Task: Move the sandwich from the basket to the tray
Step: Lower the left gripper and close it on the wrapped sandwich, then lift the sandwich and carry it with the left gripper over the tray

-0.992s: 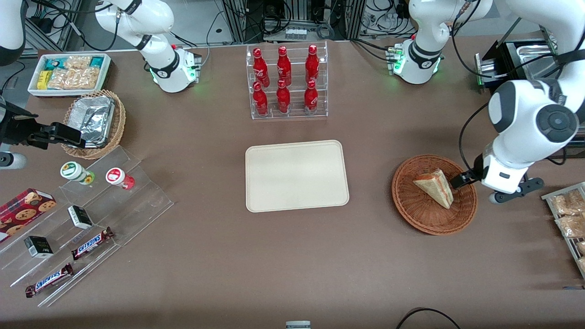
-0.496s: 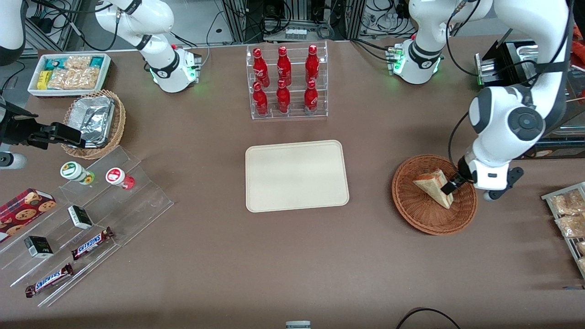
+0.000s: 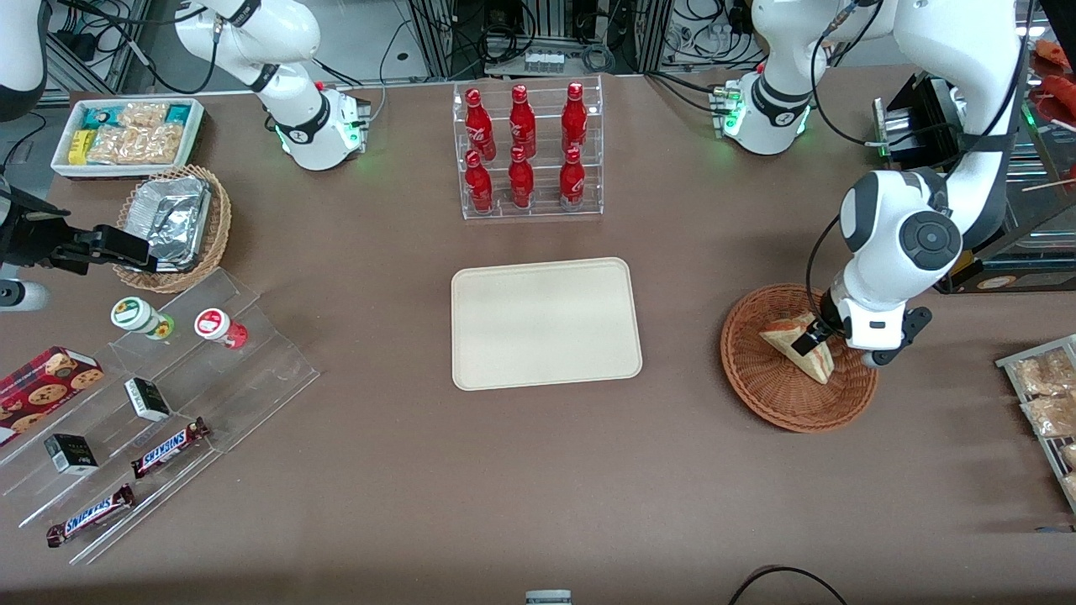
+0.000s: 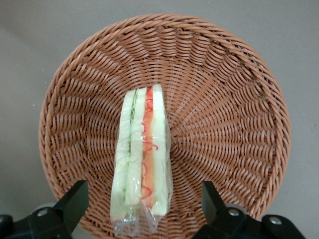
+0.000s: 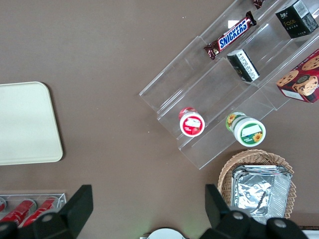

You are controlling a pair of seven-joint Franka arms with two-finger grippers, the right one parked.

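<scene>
The sandwich (image 3: 786,339), a wrapped pale wedge with red-orange and green filling, lies in the round reddish-brown wicker basket (image 3: 756,378) toward the working arm's end of the table. My left gripper (image 3: 814,338) hangs just above the sandwich's wide end, over the basket. In the left wrist view the sandwich (image 4: 142,164) lies on edge in the basket (image 4: 224,114), and the gripper (image 4: 144,206) is open, one black finger (image 4: 74,201) on each side of the sandwich, not touching it. The cream-beige tray (image 3: 545,323) lies at the table's middle, bare.
A clear rack of red bottles (image 3: 527,151) stands farther from the front camera than the tray. A wire rack of snack packets (image 3: 1045,403) sits at the working arm's table edge, beside the basket. A black box (image 3: 933,118) stands near the arm's base.
My left gripper has moved lower over the basket, above the sandwich's wide end. The sandwich has not moved.
</scene>
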